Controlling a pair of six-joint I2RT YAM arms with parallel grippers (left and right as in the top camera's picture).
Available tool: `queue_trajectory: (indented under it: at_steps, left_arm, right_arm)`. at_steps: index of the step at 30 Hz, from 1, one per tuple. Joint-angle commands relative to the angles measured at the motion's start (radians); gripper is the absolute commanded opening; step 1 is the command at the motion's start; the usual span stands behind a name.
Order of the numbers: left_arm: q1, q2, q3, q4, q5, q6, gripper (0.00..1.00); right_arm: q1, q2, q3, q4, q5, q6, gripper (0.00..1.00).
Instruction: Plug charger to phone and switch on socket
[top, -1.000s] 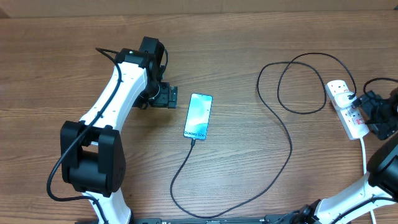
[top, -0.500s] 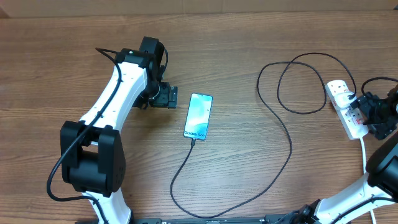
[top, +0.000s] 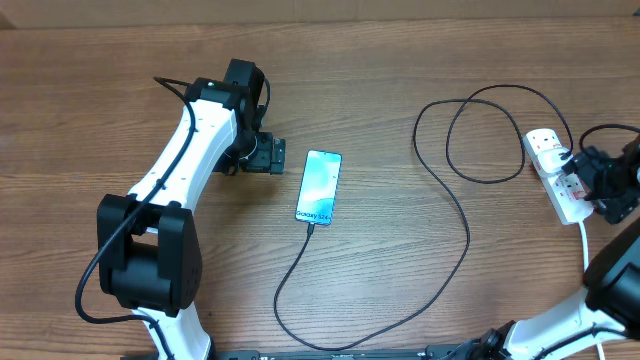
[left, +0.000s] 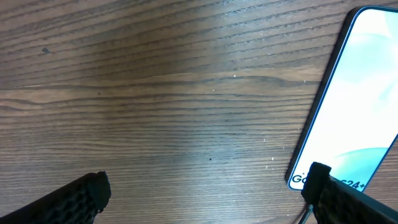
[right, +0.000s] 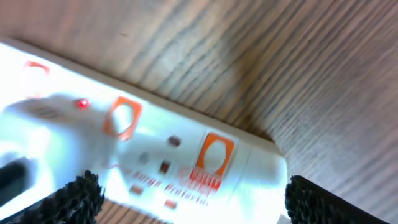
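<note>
You see a brown wood-grain surface (top: 380, 90) carrying three things. A slim rectangular smartphone (top: 319, 187) with a light-blue screen lies flat near centre. A thin black cable (top: 467, 230) meets its lower edge, then loops beside a white oblong power strip (top: 553, 175) with red switches at the right. A white cord (top: 585, 250) trails from the strip.

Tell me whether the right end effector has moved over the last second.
Yes, slightly: the right end effector rose and shifted sideways a little, still over the socket.
</note>
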Motion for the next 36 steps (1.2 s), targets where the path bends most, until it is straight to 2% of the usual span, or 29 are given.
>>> queue_trajectory:
  at_steps: [1, 3, 6, 8, 16, 29, 36]
  left_arm:
    - [-0.006, -0.021, 0.008, 0.0, -0.013, -0.018, 0.99]
    - [-0.006, -0.021, 0.008, 0.0, -0.013, -0.018, 1.0]
    - [-0.006, -0.021, 0.008, 0.0, -0.013, -0.018, 1.0]
    - [-0.006, -0.021, 0.008, 0.0, -0.013, -0.018, 1.0]
    - [-0.006, -0.021, 0.008, 0.0, -0.013, -0.018, 1.0]
    - [-0.006, -0.021, 0.008, 0.0, -0.013, -0.018, 1.0]
    - [-0.006, -0.021, 0.008, 0.0, -0.013, -0.018, 1.0]
  right_arm:
    - [0.018, -0.063, 0.001, -0.002, -0.084, -0.008, 0.79]
    - [0.018, -0.063, -0.003, -0.011, -0.089, -0.007, 0.6]
    - [0.019, -0.063, -0.003, -0.031, -0.093, 0.004, 0.16]
    - [0.019, -0.063, -0.003, -0.049, -0.097, 0.009, 0.05]
    - [0.019, -0.063, -0.029, -0.066, -0.148, 0.056, 0.04]
    - [0.067, -0.063, -0.24, 0.151, -0.203, 0.084, 0.04]
    - [0.116, -0.063, -0.244, 0.169, -0.136, 0.084, 0.04]
